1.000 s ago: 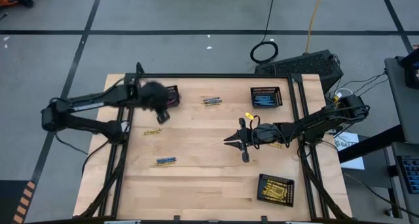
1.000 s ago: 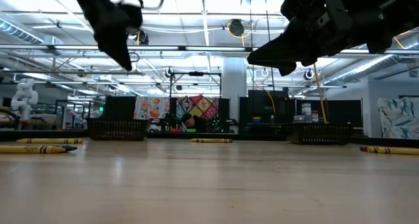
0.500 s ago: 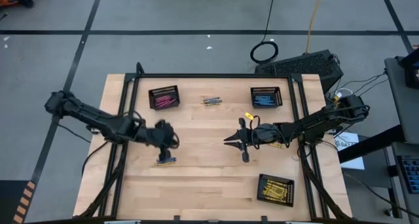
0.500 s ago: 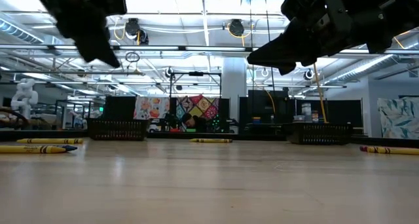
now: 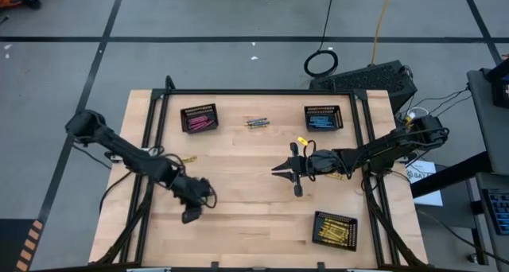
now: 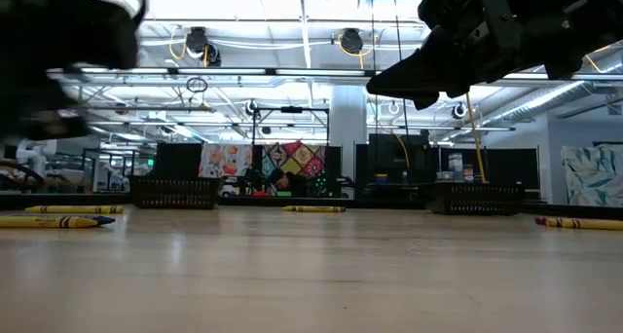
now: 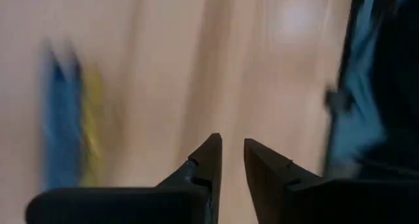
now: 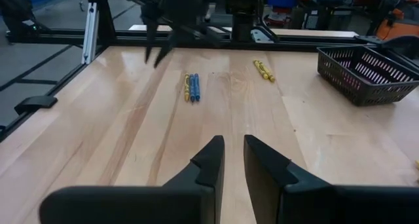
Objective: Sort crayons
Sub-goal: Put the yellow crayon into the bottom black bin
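- The left end effector [image 5: 189, 215] has travelled from the far-left basket area, one second ago, toward the near-left part of the bench [image 5: 246, 216]; the right arm has not shifted over the same interval.
- The left end effector now hangs over the spot where a blue and yellow crayon pair [image 8: 191, 87] lies; in the high view that pair is hidden under the arm.
- In the left wrist view the left fingers [image 7: 208, 160] stand a narrow gap apart with nothing between them; the blue and yellow pair shows blurred to one side, not touched.
- The right end effector [image 5: 296, 191] hovers above mid-bench, well clear of the surface in the low view. Its fingers [image 8: 208, 160] are a narrow gap apart and hold nothing.
- A basket with pink crayons [image 5: 199, 118] sits far left; a basket with blue crayons [image 5: 323, 118] sits far right; a basket with yellow crayons [image 5: 334, 229] sits near right.
- Loose crayons on the bench: a small group [image 5: 256, 122] between the two far baskets, a yellow one [image 5: 189, 157] just beside the left arm, and yellow ones [image 5: 303, 141] beside the right arm.
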